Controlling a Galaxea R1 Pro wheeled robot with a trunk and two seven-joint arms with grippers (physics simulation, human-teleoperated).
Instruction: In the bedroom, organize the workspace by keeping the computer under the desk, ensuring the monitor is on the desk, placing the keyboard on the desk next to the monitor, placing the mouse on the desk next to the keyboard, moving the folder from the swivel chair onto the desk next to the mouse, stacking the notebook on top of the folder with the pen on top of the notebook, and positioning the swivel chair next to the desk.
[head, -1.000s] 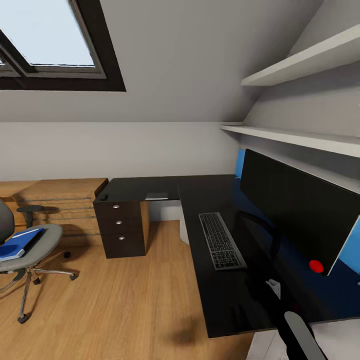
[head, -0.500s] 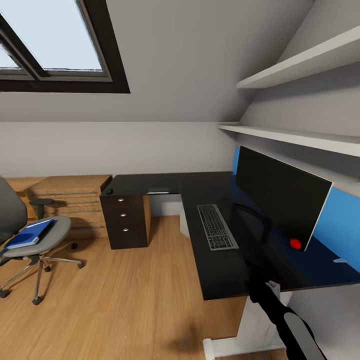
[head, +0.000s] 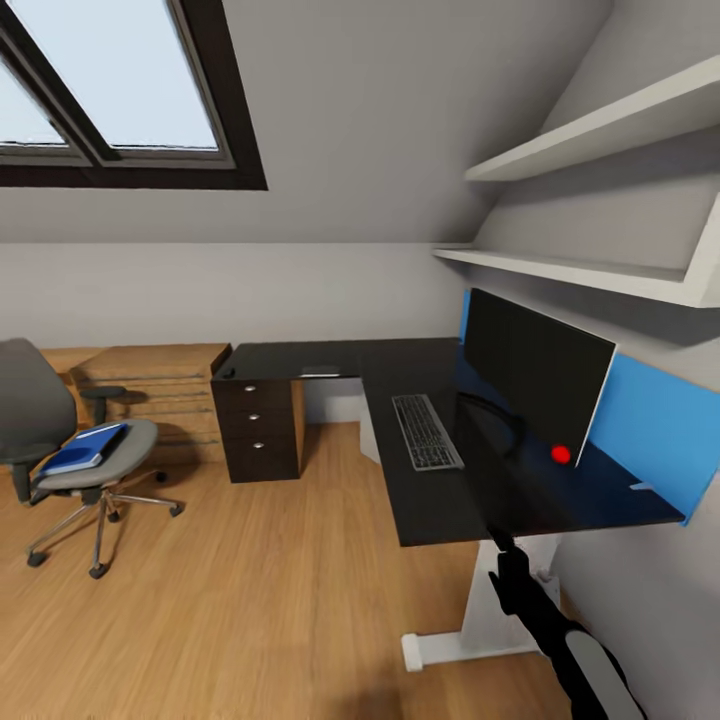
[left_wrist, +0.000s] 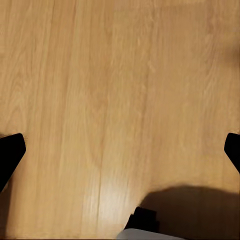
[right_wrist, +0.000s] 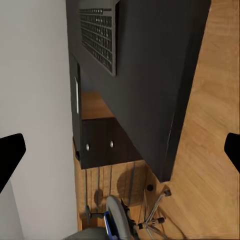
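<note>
i face the black l-shaped desk (head: 440, 500). the monitor (head: 535, 375) stands along its back edge, the keyboard (head: 426, 431) lies just in front of it. the swivel chair (head: 70, 450) sits well apart near the wooden chest (head: 160, 385), with the blue folder (head: 85, 448) on its seat. both my claws hang spread wide, holding nothing. i judge fetching the folder comes next, so i must roll to the chair.

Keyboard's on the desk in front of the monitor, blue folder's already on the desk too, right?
Not quite. The keyboard does lie on the desk in front of the monitor, but the head view shows the blue folder on the swivel chair's seat, away from the desk.
</note>
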